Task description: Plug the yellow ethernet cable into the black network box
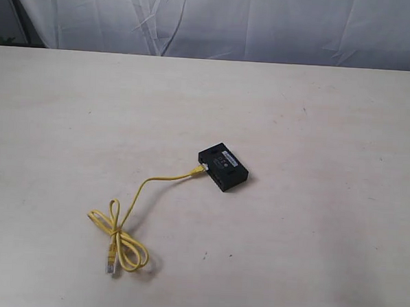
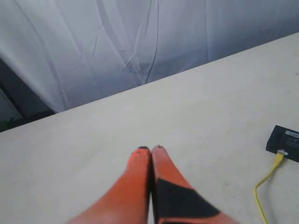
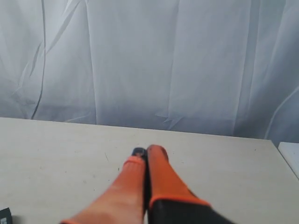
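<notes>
The black network box (image 1: 223, 167) lies flat near the middle of the table, white label strip up. The yellow ethernet cable (image 1: 142, 191) runs from the box's left side down to a loose loop (image 1: 121, 240), with its free clear plug (image 1: 109, 263) lying on the table. One cable end sits at the box's port side (image 1: 201, 169). In the left wrist view, box (image 2: 285, 143) and cable (image 2: 264, 186) show far off to one side. My left gripper (image 2: 150, 149) is shut and empty. My right gripper (image 3: 148, 150) is shut and empty too. Neither gripper appears in the exterior view.
A white wrinkled curtain (image 1: 219, 20) hangs behind the table's far edge (image 1: 210, 58). A dark corner (image 3: 4, 216) shows at the edge of the right wrist view.
</notes>
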`<state>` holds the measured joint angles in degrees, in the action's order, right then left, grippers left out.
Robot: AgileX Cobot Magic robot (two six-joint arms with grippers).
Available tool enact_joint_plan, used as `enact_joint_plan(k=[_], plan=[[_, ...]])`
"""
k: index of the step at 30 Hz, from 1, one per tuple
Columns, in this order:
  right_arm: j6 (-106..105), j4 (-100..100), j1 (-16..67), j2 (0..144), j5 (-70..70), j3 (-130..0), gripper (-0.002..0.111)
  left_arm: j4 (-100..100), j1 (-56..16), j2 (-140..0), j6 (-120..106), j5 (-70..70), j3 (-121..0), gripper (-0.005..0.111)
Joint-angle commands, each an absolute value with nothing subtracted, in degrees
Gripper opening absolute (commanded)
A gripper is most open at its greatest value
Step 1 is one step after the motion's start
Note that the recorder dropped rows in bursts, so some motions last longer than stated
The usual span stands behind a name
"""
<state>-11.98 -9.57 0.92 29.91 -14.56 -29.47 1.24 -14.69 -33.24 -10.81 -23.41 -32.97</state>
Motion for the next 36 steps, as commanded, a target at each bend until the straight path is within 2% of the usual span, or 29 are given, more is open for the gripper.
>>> enact_joint_plan(k=[1,9,30,36], plan=[[-12.11,-9.69,0.6,25.99,-11.21,-25.92,-0.001,2.03,-14.39,-29.88,-10.43,-20.42,-29.9,0.0],[-12.0,-9.78,0.6,20.22,-8.06,-22.53,-0.001,4.06,-14.39,-24.93,-10.43,-15.0,-26.34,0.0],[-11.84,-15.34,0.6,20.02,-8.88,-22.39,-0.001,3.19,-14.39,-24.6,-11.26,-15.15,-26.2,0.0],[-11.84,-15.43,0.6,20.02,-8.88,-22.39,-0.001,2.54,-12.34,-15.29,-7.53,-16.33,-22.22,0.0]])
